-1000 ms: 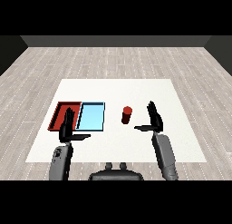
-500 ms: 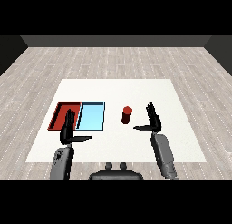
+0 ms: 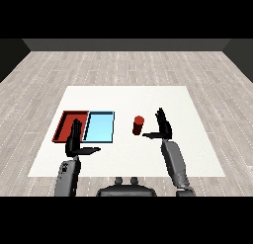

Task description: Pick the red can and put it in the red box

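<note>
Nearest, the two grey forearms rise from the lower corners. The left hand point(image 3: 75, 141) hovers with fingers straight and thumb spread, released and grasping nothing; it has hardly moved over the last second. Its fingertips overlap the inside of the red tray point(image 3: 64, 122), and the light blue tray point(image 3: 101, 128) lies just beyond its thumb.

The right hand point(image 3: 163, 128) is likewise released: fingers straight and upright, thumb stretched out leftward, palm turned toward the red can point(image 3: 139, 125). Compared with a second ago this hand has shifted slightly toward the can, so the gap has narrowed. The can stands upright on the white bench point(image 3: 197, 154), just left of the thumb tip and apart from the fingers; whether the thumb touches it cannot be told. Nothing is curled round it.

Farther off, the can has the light blue tray on its left, with the red tray beyond that, edge to edge with the blue one.

Judged from this layout, the step in hand is the approach for the grasp. The small closing of the gap suggests the pick is about to begin: the fingers must yet enclose the can, then carry it leftward across the blue tray.
</note>
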You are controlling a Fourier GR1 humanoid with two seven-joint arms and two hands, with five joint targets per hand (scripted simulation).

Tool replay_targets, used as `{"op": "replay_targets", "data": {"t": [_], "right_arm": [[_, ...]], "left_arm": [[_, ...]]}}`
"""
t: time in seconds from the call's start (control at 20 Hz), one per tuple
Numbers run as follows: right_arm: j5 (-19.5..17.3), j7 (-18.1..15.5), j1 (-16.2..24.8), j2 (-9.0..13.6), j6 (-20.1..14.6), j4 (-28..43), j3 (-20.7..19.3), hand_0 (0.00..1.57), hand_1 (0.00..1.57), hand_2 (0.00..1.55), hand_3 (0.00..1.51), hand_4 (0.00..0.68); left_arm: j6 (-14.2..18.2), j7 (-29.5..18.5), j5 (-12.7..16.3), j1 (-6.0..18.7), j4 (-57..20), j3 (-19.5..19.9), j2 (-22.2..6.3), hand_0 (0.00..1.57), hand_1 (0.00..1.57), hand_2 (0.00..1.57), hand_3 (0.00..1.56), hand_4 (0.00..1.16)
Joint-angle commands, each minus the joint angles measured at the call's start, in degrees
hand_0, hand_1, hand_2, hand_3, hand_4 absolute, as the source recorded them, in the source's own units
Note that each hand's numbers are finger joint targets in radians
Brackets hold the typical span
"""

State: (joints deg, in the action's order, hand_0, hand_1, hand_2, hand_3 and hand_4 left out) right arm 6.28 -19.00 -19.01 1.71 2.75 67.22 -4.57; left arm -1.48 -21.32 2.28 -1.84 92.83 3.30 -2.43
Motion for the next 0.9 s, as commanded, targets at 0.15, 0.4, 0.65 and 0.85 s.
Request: {"op": "replay_targets", "data": {"t": [0.15, 0.4, 0.65, 0.85], "right_arm": [[2.43, -5.42, -9.81, 1.14, 1.93, -16.36, -4.49, 0.00, 0.00, 0.00, 0.00, 0.000], [3.89, -8.72, -9.70, -1.66, -1.14, -20.32, -0.40, 0.00, 0.00, 0.00, 0.00, 0.000], [7.40, -7.98, -11.91, -1.70, -3.45, -20.74, 1.45, 0.00, 0.00, 0.00, 0.00, 0.000], [8.32, -14.13, -12.09, -1.70, -0.98, -27.37, 1.28, 0.00, 0.00, 0.00, 0.00, 0.000]], "left_arm": [[0.99, 2.79, 0.10, 3.14, -0.49, -0.45, 0.65, 0.00, 0.00, 0.00, 0.00, 0.00], [-2.06, -0.62, 3.10, 2.43, -4.06, 1.93, -0.55, 0.00, 0.00, 0.00, 0.00, 0.00], [-1.16, -1.95, 1.33, -0.01, -1.95, 0.00, 0.62, 0.00, 0.00, 0.00, 0.00, 0.00], [-0.72, 2.00, 2.21, 0.80, 1.85, 0.27, 0.02, 0.00, 0.00, 0.00, 0.00, 0.00]]}}
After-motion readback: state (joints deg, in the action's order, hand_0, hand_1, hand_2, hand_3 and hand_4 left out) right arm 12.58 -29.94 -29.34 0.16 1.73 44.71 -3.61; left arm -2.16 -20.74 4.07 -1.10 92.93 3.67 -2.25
